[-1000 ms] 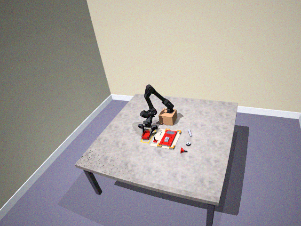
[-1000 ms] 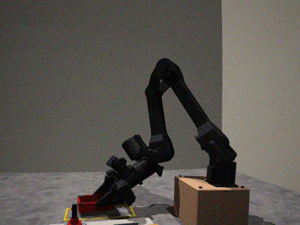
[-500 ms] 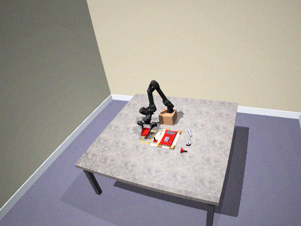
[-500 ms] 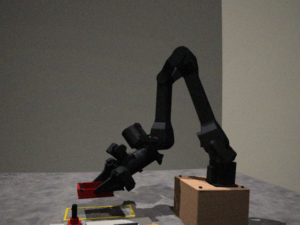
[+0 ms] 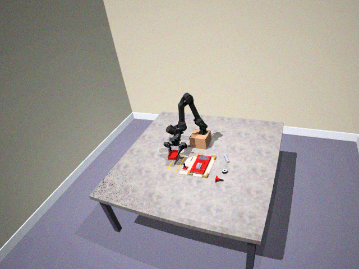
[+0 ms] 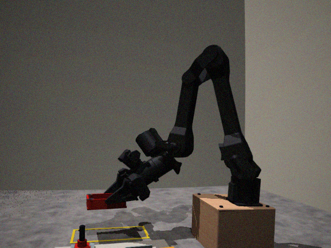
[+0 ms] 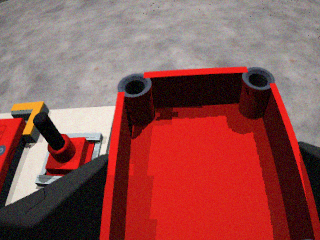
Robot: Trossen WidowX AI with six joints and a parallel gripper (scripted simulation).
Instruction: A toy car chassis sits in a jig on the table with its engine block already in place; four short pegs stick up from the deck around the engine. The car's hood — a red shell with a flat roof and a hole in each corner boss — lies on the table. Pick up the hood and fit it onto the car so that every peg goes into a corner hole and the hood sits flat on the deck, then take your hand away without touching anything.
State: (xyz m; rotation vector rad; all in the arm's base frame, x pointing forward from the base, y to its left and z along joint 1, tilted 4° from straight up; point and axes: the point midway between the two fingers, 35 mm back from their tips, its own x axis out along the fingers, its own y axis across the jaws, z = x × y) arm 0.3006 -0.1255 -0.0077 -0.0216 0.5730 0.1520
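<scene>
The red hood (image 5: 173, 154) (image 6: 93, 203) (image 7: 200, 180) is held in the air with its open side up and its flat roof underneath. Two grey-rimmed corner holes face up at its far end in the wrist view; its near end is cut off. My gripper (image 5: 173, 153) (image 6: 106, 197) (image 7: 205, 160) is shut on the hood, one finger on each long side. The red chassis (image 5: 205, 165) (image 7: 7, 145) sits in the jig, to the right of the hood in the top view, with the grey engine block (image 5: 198, 165) on its deck. The pegs are too small to make out.
A yellow outline (image 5: 173, 169) (image 6: 146, 232) marks the table below the hood. A red part with an upright black rod (image 5: 184, 167) (image 6: 81, 243) (image 7: 65, 155) stands between outline and chassis. Beyond the chassis lie a pale bar (image 5: 226, 158), a round part (image 5: 224, 170) and a red-and-black part (image 5: 217, 179).
</scene>
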